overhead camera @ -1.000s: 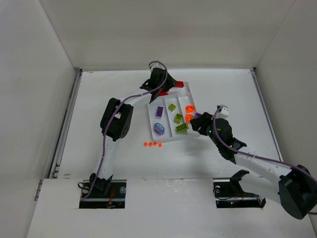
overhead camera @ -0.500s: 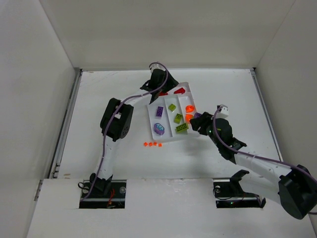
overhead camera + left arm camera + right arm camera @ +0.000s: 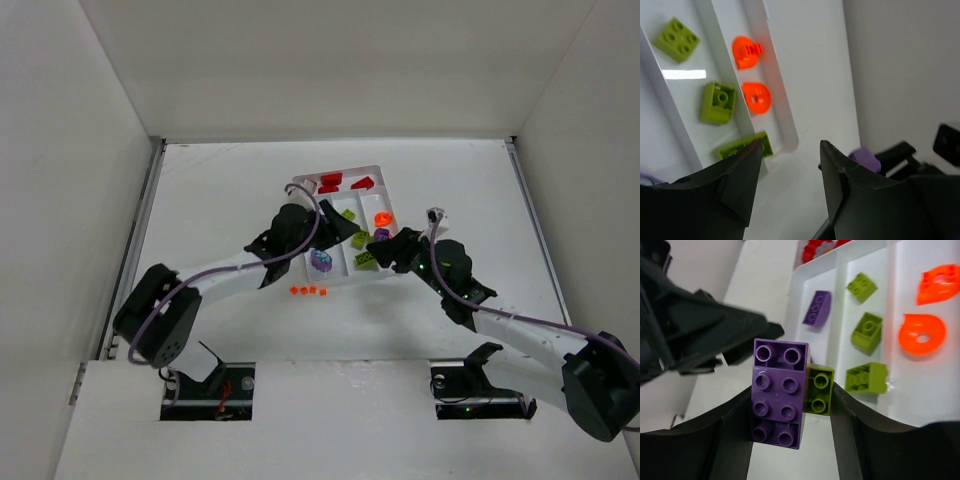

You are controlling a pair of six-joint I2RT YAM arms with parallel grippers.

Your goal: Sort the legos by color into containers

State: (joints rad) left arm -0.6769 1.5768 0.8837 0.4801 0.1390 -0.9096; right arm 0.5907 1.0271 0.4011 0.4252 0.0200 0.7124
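- Left gripper (image 3: 790, 152): parted and empty; a second ago pinched nearly shut at the far crosswise section of the tray (image 3: 350, 172), since then opened and drawn back to hang over the near left part of it.
- Left behind in that crosswise section: the red pieces (image 3: 330, 182). Judged a finished drop, with red looking fully sorted.
- Right gripper (image 3: 790, 407): clamped on a purple brick (image 3: 777, 390), grip no wider or narrower than a second ago, nudged slightly inward over the tray's near right corner.
- Tight against that purple brick: a green brick (image 3: 818, 389). Gripped along with it or merely lying underneath, cannot tell.
- Already lying in the long sections: a round purple piece (image 3: 321, 262) on the left, green pieces (image 3: 717, 102) in the middle, round orange pieces (image 3: 756, 97) on the right.
- Still outside, on the table (image 3: 220, 220) just off the tray's near edge: a row of small orange bits (image 3: 308, 291).
- Meaning for the task: one colour closed out, purple brick next, then the small orange bits.
- Likely next call: carrying the purple brick across to the left section, a spot currently shadowed by the left gripper. Risk of the two arms crowding there, so better to clear that one away first.
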